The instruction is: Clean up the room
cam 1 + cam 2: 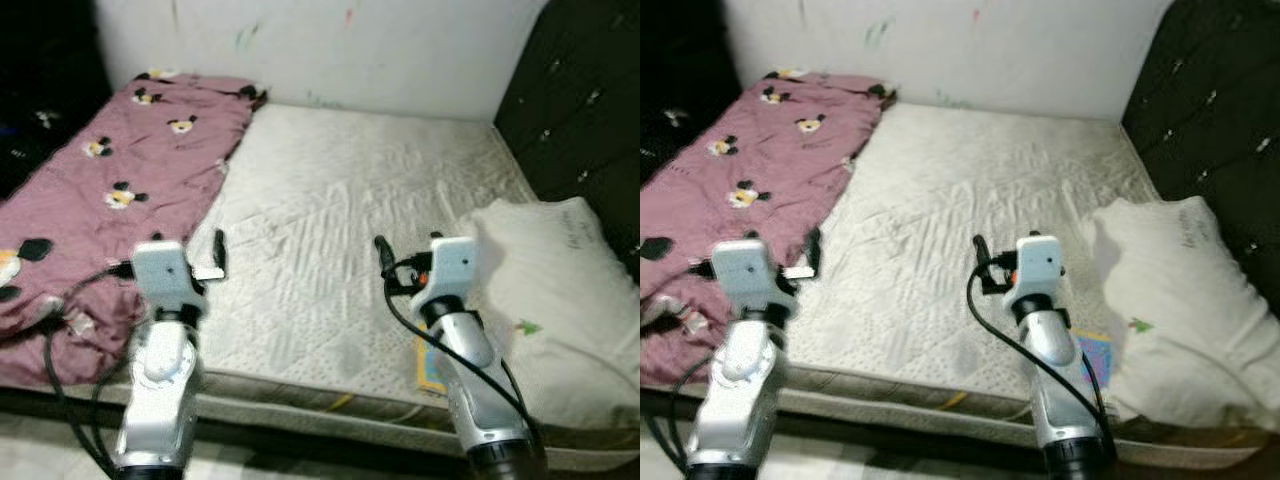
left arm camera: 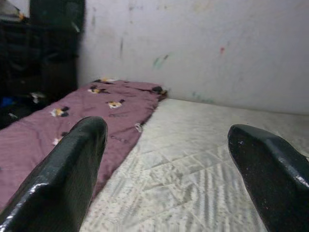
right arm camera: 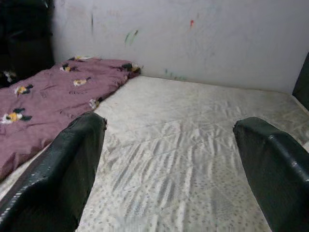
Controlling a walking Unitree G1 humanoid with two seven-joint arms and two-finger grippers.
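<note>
The mattress (image 1: 360, 240) is covered in off-white quilted cloth, matt and finely textured with stitched ridges. A soft mauve cloth blanket (image 1: 110, 190), printed with small cartoon figures, is seen rumpled and matt. The pillow (image 1: 560, 300) is cased in pale, creased fabric. The wall (image 1: 330, 50) is painted matt white and marked with faint coloured scribbles. The headboard (image 1: 590, 110) is upholstered in dark tufted material. The arms are shelled in smooth silver plastic or metal, and the fingers (image 2: 63, 179) are finished in glossy black plastic
</note>
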